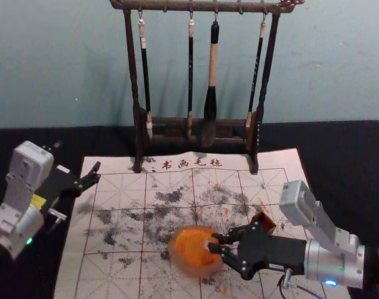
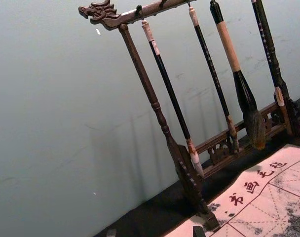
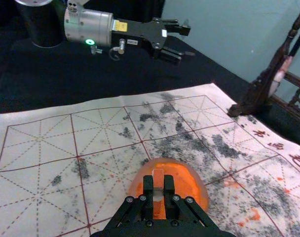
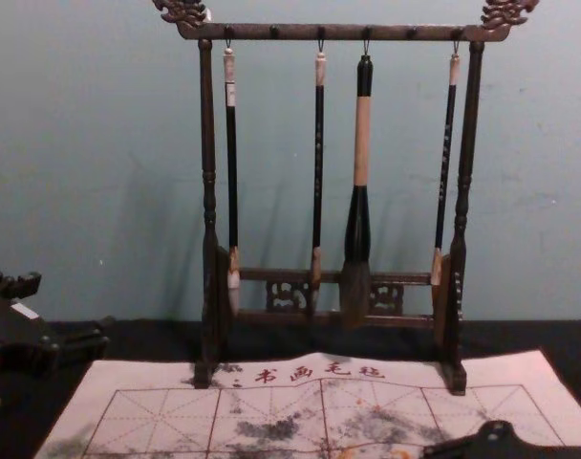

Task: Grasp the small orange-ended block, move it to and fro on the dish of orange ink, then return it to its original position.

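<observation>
Block (image 3: 158, 190) upright toward dish (image 1: 191, 268), pinched by right end effector (image 1: 214, 243); left one (image 1: 98, 172) wide, aside.

Head: high, forward-down over mat (image 1: 115, 165)
Chest: low, facing rack (image 4: 290, 32)
Left wrist: tilted, facing rack
Right wrist: near dish (image 3: 201, 197), facing leftward
Shared by 4: mat, rack

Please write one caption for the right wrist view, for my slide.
Right gripper holding a small block at the dish of orange ink.
</observation>
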Tool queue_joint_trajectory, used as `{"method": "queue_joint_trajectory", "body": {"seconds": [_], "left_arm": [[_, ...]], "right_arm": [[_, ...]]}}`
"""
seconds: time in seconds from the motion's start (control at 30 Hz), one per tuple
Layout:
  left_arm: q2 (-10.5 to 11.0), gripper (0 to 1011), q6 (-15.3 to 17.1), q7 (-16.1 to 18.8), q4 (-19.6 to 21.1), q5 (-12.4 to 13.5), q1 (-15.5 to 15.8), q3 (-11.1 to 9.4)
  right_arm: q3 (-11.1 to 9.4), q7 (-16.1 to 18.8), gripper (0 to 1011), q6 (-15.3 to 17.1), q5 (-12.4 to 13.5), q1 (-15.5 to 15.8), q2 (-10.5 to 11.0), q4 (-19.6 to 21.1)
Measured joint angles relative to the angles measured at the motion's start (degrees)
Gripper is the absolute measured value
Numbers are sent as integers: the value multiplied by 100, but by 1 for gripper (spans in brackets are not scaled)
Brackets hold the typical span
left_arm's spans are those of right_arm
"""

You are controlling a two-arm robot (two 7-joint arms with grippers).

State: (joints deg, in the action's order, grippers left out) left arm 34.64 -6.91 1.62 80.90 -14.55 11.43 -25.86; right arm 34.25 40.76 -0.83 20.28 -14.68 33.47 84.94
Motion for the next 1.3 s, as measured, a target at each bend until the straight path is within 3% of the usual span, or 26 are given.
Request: {"method": "queue_joint_trajectory", "body": {"seconds": [0.37,0.8,1.3], "left_arm": [[0,1002,0,0,0,0,0,0],[0,1001,0,0,0,0,0,0],[0,1001,0,0,0,0,0,0]], "right_arm": [[148,38,87,1,-77,-104,-56,-21],[284,-55,87,20,-331,-431,-306,-341],[245,-194,87,145,-497,-627,-420,-560]]}}
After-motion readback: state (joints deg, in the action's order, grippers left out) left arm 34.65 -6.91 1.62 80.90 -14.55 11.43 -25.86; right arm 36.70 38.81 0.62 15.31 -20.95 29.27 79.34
